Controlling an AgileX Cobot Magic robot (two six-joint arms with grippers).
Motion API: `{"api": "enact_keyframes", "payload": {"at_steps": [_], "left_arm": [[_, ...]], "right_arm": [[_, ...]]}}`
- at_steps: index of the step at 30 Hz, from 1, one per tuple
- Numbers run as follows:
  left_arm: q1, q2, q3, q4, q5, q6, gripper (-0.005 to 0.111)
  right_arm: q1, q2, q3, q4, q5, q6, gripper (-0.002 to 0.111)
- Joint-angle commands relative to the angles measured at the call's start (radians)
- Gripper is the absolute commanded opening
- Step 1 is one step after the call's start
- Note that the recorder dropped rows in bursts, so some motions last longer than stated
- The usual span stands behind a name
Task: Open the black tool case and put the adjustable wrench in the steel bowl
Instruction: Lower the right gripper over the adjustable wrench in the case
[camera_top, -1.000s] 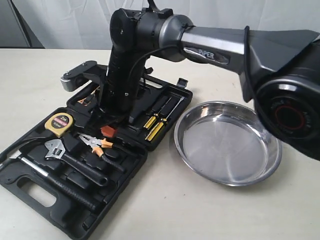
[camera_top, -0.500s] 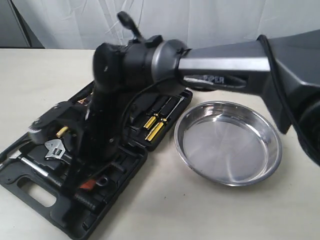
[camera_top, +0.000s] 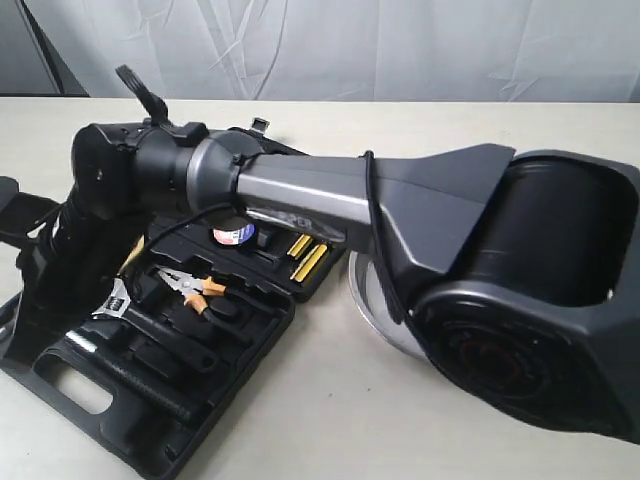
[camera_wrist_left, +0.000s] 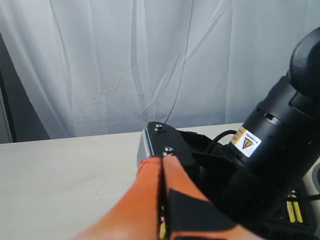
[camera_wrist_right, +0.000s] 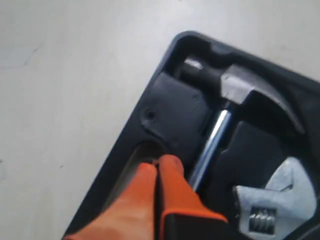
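The black tool case lies open at the lower left. The adjustable wrench rests in its recess; only its silver head shows in the right wrist view. My right arm reaches across the case to its left end and hides most of the steel bowl. My right gripper is shut with nothing in it, over the case's corner, beside the hammer head and apart from the wrench. My left gripper is shut and empty, close to the right arm's wrist.
Orange-handled pliers, a tape roll, yellow-handled screwdrivers and a long black hammer handle lie in the case. The hammer's chrome shaft runs beside my right fingers. A white curtain hangs behind the table.
My right arm has swung left across the open case, from over its middle to its left end. It now covers most of the bowl.
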Motion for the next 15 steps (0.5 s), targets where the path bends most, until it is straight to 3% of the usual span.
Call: {"api": "enact_keyframes", "payload": {"at_steps": [1, 6, 10, 15], "left_arm": [[-0.007, -0.005, 0.002, -0.002, -0.002, -0.002, 0.0], [-0.007, -0.005, 0.002, -0.002, -0.002, -0.002, 0.0], [-0.007, -0.005, 0.002, -0.002, -0.002, -0.002, 0.0], [-0.007, -0.005, 0.002, -0.002, -0.002, -0.002, 0.0]], "right_arm": [[-0.057, 0.045, -0.074, 0.042, -0.03, 0.01, -0.001], [-0.129, 0.046, -0.074, 0.024, 0.017, 0.048, -0.001], [-0.231, 0.04, -0.074, -0.064, 0.165, 0.236, -0.001], [-0.208, 0.045, -0.071, -0.077, 0.363, 0.209, -0.001]]}}
